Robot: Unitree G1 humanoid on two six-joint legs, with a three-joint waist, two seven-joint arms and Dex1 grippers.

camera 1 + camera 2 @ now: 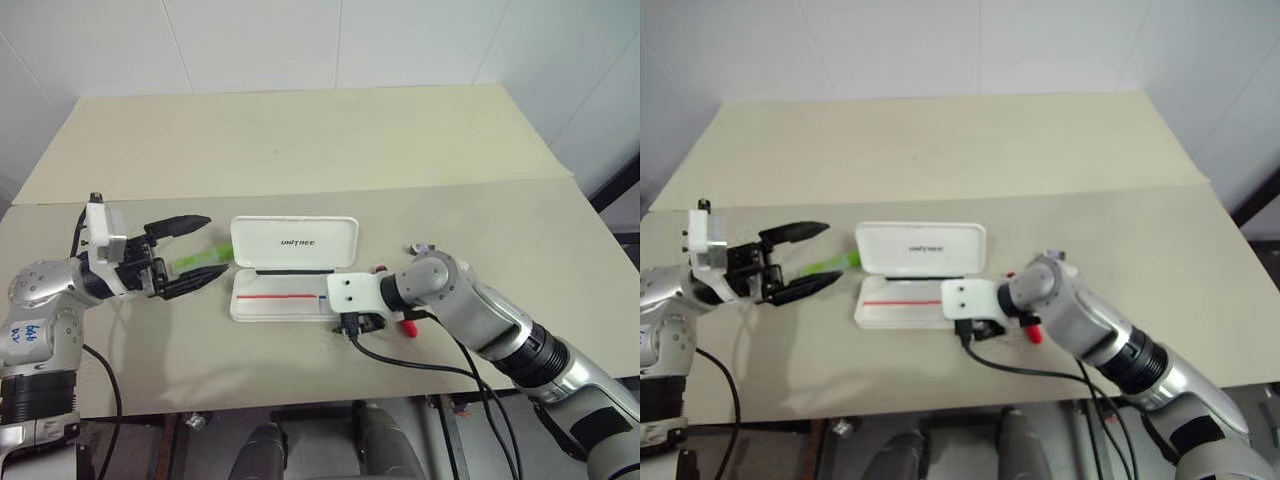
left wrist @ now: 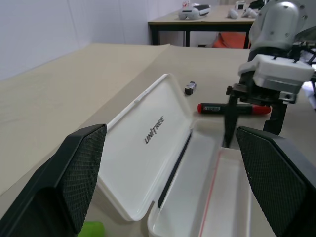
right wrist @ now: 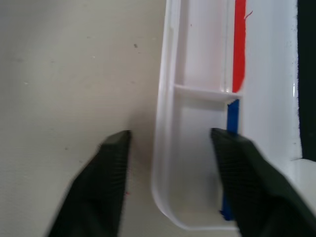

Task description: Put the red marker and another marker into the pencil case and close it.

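Head view: pencil case open mid-table, lid up; bare table beyond. Green marker lies just left of it, between spread left gripper fingers, ungrasped.

Left wrist: red marker on the table beyond the case's far end.

Right wrist: right gripper parted, straddling case's near rim, empty.
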